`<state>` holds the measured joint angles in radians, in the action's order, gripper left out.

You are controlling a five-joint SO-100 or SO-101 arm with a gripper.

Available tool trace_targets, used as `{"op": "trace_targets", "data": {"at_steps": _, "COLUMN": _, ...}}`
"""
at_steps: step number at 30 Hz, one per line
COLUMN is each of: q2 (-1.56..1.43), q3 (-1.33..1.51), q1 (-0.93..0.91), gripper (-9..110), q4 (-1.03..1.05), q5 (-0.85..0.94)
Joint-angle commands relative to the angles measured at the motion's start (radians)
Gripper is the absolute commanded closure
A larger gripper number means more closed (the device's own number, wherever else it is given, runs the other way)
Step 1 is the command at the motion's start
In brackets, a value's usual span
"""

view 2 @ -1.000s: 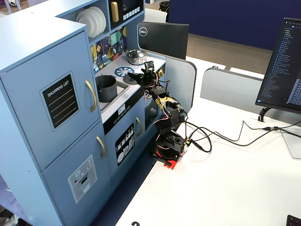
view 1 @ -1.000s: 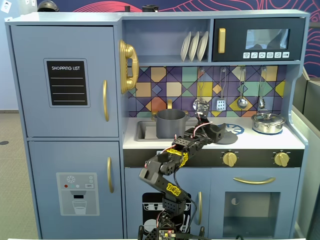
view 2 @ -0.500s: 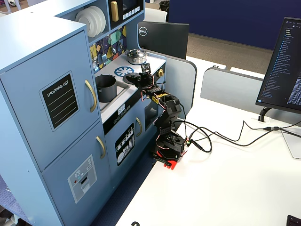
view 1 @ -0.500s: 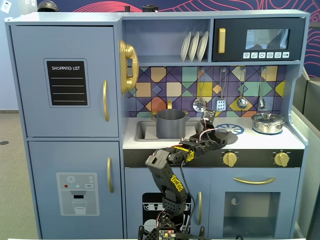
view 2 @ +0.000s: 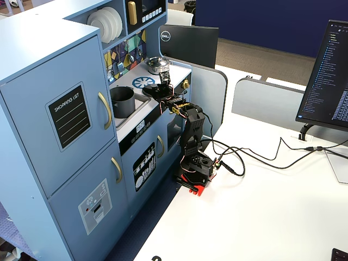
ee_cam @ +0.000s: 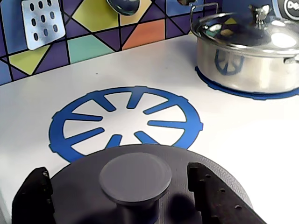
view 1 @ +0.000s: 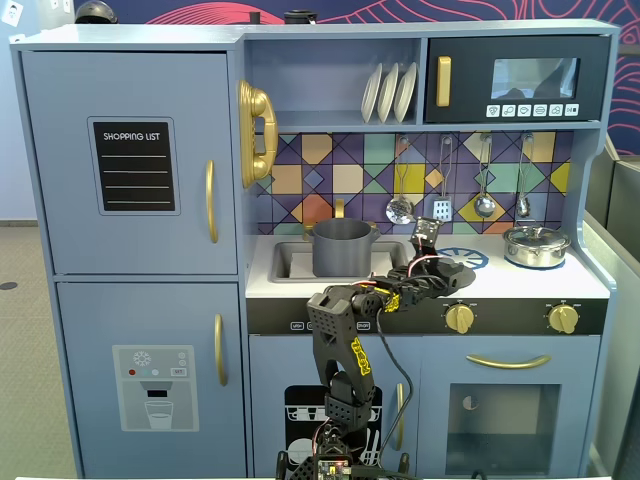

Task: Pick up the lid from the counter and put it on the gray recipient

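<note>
The lid, a matte dark-gray disc with a round central knob, lies on the white counter at the front edge of the blue burner ring. My gripper is open. Its two black fingers stand either side of the knob with a gap on each side. In a fixed view the lid is under the gripper, to the right of the gray recipient, which stands uncovered in the sink. Another fixed view shows the recipient and the gripper.
A shiny steel pot with its own lid stands on the far right burner, also seen in a fixed view. Utensils hang on the tiled back wall above the counter. A shelf with plates is overhead.
</note>
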<state>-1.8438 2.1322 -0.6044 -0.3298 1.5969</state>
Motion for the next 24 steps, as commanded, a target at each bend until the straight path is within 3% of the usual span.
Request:
{"op": "trace_targets", "data": {"at_steps": 1, "q2": 0.006, "q3": -0.075, "q1": 0.012, "gripper": 73, "q4": -0.023, "q5": -0.012}}
{"op": "trace_targets", "data": {"at_steps": 4, "q2": 0.023, "q3": -0.078, "q1": 0.011, "gripper": 77, "q4": -0.029, "q5": -0.015}}
{"op": "trace_targets", "data": {"at_steps": 8, "q2": 0.031, "q3": -0.074, "q1": 0.017, "gripper": 101, "q4": -0.015, "q5": 0.011}}
{"op": "trace_targets", "data": {"at_steps": 17, "q2": -0.032, "q3": -0.020, "q1": 0.029, "gripper": 102, "q4": -0.012, "q5": -0.034}}
{"op": "trace_targets", "data": {"at_steps": 24, "q2": -0.087, "q3": -0.130, "q1": 0.054, "gripper": 102, "q4": 0.057, "q5": -0.014}}
